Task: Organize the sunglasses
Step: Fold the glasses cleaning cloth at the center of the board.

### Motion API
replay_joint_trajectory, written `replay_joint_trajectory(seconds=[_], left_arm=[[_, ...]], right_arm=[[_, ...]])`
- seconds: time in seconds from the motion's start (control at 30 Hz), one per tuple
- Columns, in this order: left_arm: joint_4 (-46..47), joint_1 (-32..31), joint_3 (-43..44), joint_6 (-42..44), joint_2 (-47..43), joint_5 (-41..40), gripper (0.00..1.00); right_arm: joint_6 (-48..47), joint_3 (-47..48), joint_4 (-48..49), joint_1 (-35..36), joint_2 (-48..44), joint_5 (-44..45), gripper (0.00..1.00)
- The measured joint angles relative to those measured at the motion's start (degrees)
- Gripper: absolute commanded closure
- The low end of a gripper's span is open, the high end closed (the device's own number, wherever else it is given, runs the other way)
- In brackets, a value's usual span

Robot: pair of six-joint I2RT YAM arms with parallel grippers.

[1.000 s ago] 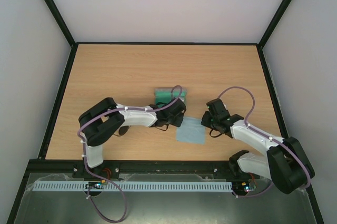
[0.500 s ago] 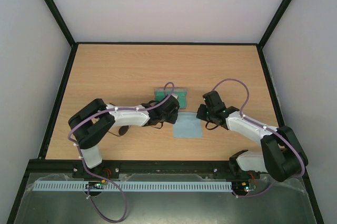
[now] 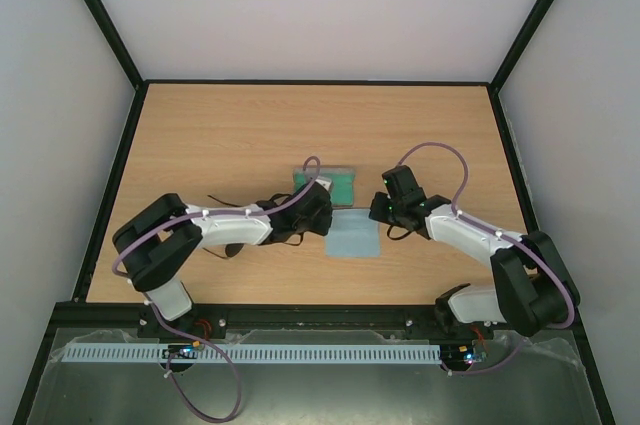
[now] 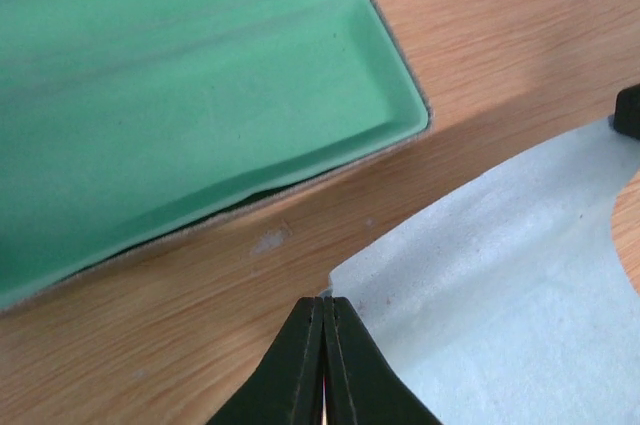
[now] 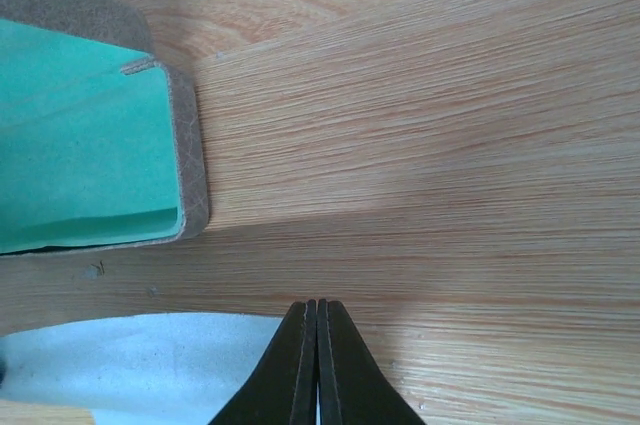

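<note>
Sunglasses (image 3: pixel 232 248) of thin dark wire lie left of the open grey, green-lined case (image 3: pixel 335 181), mostly hidden under the left arm, so their long axis is unreadable. The left end effector (image 4: pixel 325 307) is nearer than the right end effector (image 5: pixel 318 307). They are apart just in front of the case.

An open case (image 3: pixel 340 185) with a bright green lining and a grey-brown outer edge lies near the middle of the light wooden counter (image 3: pixel 250 135). A pale blue cloth (image 3: pixel 353 238) is held by its far corners just nearer than the case, with a narrow strip of bare wood between them. A black rim (image 3: pixel 120 185) borders the counter, and white walls (image 3: pixel 320 5) stand behind.
</note>
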Motion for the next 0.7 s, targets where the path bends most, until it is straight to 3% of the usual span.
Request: replay_joint_trajectory(seconds=[0.7], left_arm=[[3.69, -1.27, -7.02, -0.92, -4.83, 4.46, 0.98]], right_arm=[[1.33, -4.11, -0.52, 2.8, -6.19, -3.15, 0.99]])
